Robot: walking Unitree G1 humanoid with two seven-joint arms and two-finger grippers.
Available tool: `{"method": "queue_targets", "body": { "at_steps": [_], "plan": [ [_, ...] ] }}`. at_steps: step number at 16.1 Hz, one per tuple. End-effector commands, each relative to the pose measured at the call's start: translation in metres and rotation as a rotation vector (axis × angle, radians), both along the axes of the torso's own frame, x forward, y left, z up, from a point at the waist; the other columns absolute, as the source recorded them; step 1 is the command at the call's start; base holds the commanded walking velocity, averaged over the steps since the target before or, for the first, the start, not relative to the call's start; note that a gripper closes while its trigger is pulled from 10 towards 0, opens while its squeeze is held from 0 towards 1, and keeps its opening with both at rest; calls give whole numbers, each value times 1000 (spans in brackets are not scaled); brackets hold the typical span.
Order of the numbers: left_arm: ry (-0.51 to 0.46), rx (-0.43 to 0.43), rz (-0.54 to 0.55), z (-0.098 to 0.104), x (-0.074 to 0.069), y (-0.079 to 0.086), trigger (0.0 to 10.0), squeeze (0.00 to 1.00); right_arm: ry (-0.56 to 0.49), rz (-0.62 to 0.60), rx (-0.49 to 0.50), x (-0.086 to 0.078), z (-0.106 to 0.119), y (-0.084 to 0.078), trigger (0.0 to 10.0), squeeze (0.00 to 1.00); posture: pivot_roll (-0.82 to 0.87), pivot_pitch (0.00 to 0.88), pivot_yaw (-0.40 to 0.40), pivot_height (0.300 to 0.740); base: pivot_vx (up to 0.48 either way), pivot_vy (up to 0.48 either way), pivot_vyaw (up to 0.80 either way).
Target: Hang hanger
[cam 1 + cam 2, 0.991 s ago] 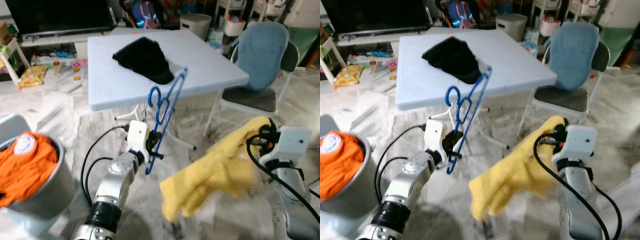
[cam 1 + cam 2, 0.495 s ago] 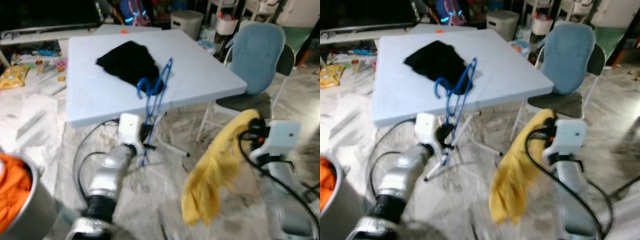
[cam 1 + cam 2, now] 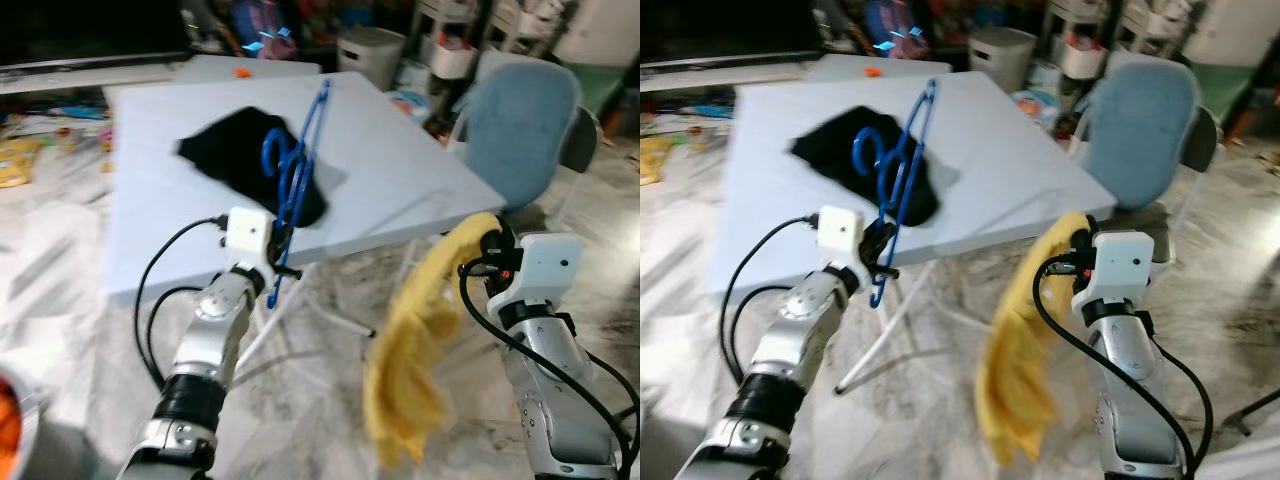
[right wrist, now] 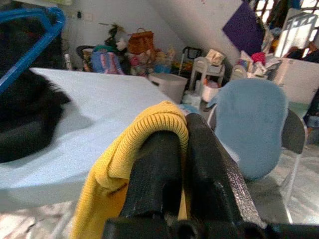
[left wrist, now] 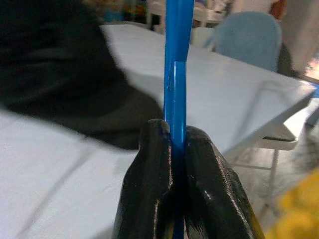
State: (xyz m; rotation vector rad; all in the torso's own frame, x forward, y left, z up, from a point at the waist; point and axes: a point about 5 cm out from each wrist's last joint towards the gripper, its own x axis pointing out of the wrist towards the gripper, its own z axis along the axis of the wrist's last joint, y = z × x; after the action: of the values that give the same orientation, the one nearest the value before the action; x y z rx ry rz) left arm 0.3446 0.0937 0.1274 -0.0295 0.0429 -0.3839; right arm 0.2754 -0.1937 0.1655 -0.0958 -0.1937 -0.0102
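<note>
Left gripper (image 5: pixel 173 149): fingers clamped narrow on the lower bar of the blue hanger (image 3: pixel 293 165), at the near edge of the white table (image 3: pixel 400 180). Since a second ago the hanger has moved toward the table to stand in front of the black garment (image 3: pixel 235 160).

Right gripper (image 4: pixel 174 149): pinching the yellow garment (image 3: pixel 420 350), which now hangs limp in the air by the table's near corner. Dressing the hanger looks imminent.

Hanger: thin blue plastic, one end uppermost, hook to the left, tilted.
</note>
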Motion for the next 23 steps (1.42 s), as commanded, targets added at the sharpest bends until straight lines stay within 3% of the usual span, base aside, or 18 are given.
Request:
{"method": "queue_targets", "body": {
  "at_steps": [1,12,17,18,20,23],
  "plan": [
    [-5,5,-16,0,1,-4,10000,0,-46,-6,-7,1,10,-2,10000,0,13,0,-59,740,480,0,531],
    [-20,5,14,4,10,-2,10000,0,-54,-34,19,9,11,-5,10000,0,23,0,-60,740,470,0,203],
    [-34,14,53,3,9,-4,10000,0,-38,-27,25,11,11,-6,10000,0,15,0,-65,740,63,0,0],
    [-34,14,52,3,9,-5,10000,0,-42,-31,-23,18,17,-10,10000,0,15,0,-67,740,0,0,0],
    [-34,13,51,3,9,-7,10000,0,-67,-55,-18,32,32,-16,10000,0,10,0,-65,740,0,0,0],
    [-37,13,53,2,9,-10,10000,0,-107,42,4,62,58,5,10000,0,18,0,-74,740,0,0,0]
  ]
}}
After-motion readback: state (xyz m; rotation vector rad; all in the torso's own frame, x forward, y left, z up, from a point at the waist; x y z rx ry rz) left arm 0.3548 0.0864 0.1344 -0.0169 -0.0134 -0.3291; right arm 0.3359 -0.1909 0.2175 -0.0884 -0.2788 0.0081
